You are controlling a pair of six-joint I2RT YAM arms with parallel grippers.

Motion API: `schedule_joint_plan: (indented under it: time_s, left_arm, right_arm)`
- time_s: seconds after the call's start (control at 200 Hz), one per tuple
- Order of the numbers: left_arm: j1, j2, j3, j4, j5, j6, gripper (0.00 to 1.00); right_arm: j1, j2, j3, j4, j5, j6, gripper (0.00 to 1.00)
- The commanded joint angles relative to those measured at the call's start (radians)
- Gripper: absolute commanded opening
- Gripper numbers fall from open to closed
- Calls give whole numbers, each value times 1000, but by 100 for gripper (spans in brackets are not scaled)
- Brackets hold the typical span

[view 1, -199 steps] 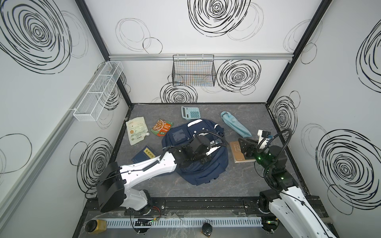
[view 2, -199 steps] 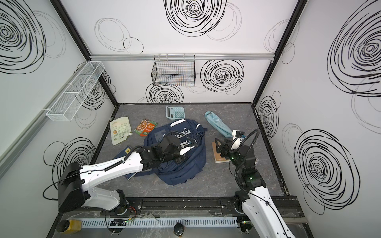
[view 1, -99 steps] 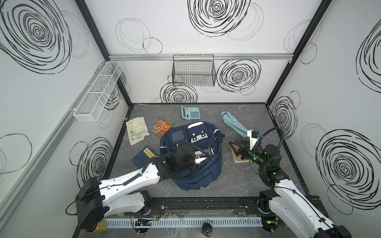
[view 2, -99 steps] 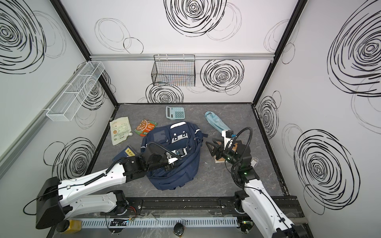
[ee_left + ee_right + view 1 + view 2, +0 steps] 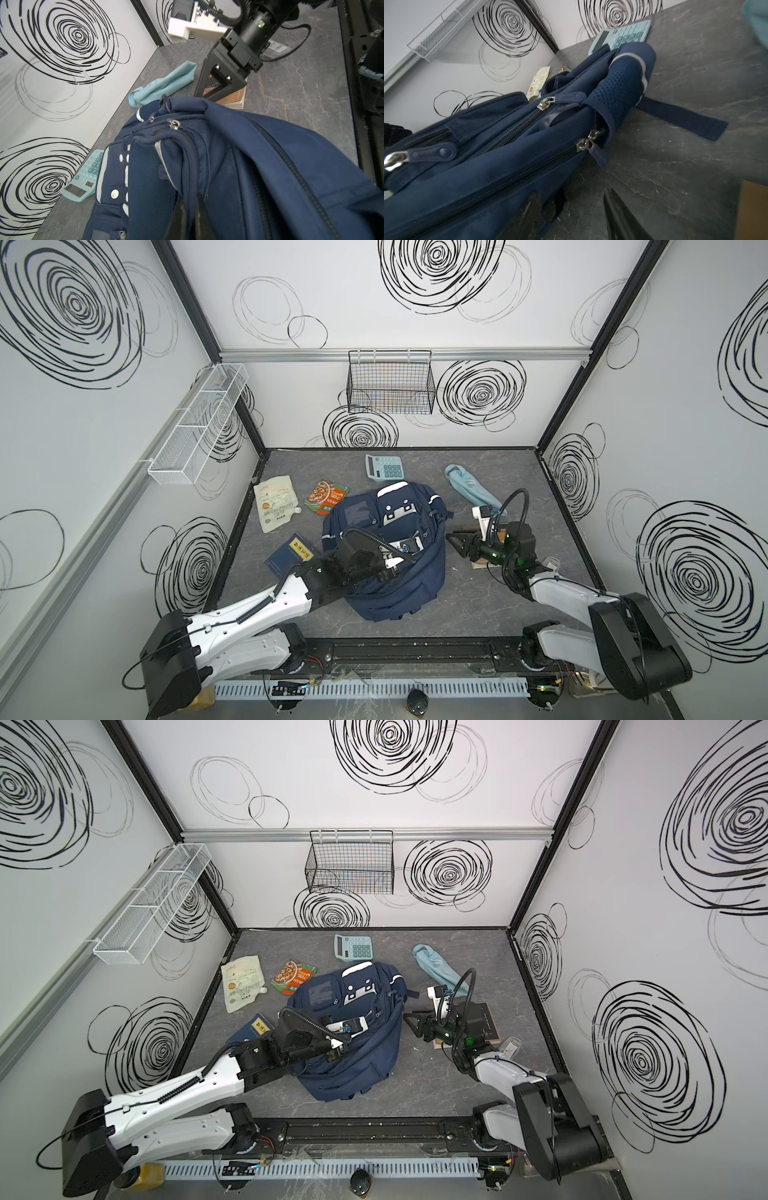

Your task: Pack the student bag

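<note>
Two hands are at the bag (image 5: 399,593), which lies in the middle of the grey marbled table (image 5: 478,614). Your left hand (image 5: 187,207) is clamped shut on a raised rim of the bag's navy fabric; in both top views it sits over the bag's middle. Your right hand (image 5: 571,192) has its fingers (image 5: 529,214) partly apart with nothing held between them. It hangs low just beside the bag's right edge; one finger overlaps the bag's side in the wrist view, and you cannot tell whether it touches. Behind that hand a brown book (image 5: 234,99) lies flat on the table, under the right arm. A light blue umbrella (image 5: 469,489) lies at the back right, a calculator (image 5: 384,466) just behind the bag. To the left are a white pouch (image 5: 276,502), a snack packet (image 5: 326,497) and a dark blue booklet (image 5: 291,558). White walls (image 5: 353,302) with black swirls close it in; a black wire basket (image 5: 390,389) hangs on the back wall, a white mesh rack (image 5: 199,423) on the left.
</note>
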Motion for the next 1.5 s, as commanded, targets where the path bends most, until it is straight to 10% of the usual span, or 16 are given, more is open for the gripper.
schedule_joint_plan:
  time_s: [0.0, 0.555, 1.496]
  left_arm:
    - [9, -41, 20, 206, 42, 35, 0]
    - [35, -67, 31, 170, 170, 53, 0]
    - [90, -69, 21, 208, 177, 27, 0]
  right_arm:
    - [8, 96, 55, 100, -88, -76, 57]
    - [-2, 315, 134, 198, -187, -262, 70]
    - [-9, 327, 86, 313, -278, -175, 21]
